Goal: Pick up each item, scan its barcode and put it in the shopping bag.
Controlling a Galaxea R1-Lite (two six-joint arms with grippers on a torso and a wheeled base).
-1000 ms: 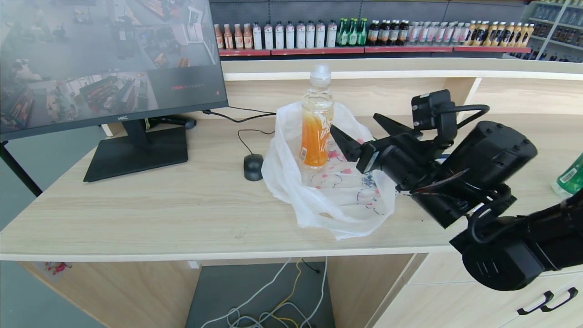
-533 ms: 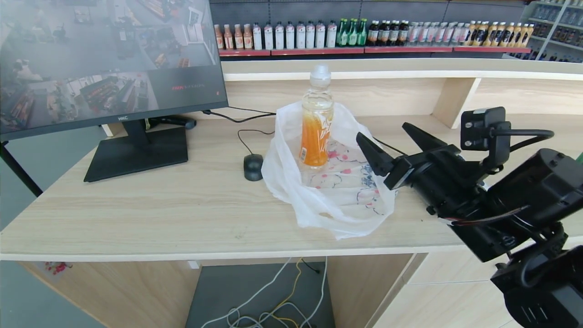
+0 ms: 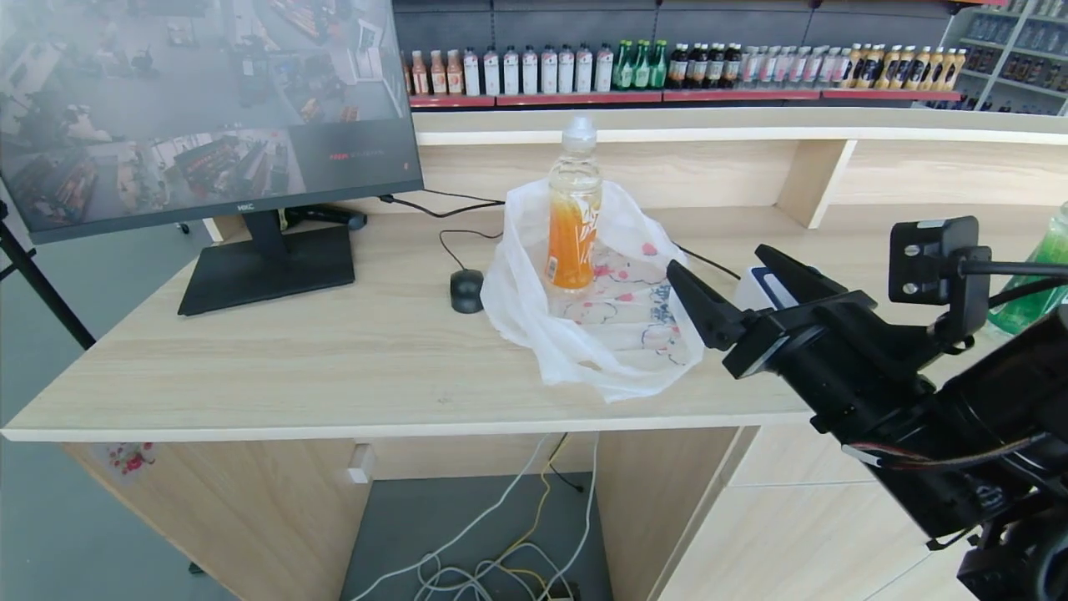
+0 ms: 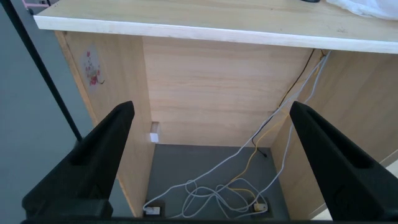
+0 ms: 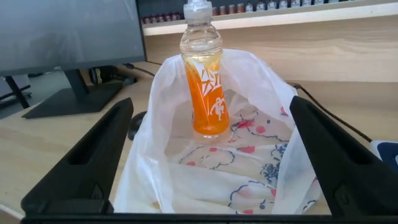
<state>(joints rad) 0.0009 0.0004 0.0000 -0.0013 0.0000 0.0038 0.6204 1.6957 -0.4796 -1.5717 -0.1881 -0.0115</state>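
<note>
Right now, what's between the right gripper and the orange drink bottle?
The shopping bag's slumped near side, lying on the counter; the bottle stands inside the bag. Head and right wrist views both show it.

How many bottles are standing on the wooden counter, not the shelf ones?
2. An orange drink bottle stands in the shopping bag; a green bottle is at the counter's right end. Others may be hidden.
</note>
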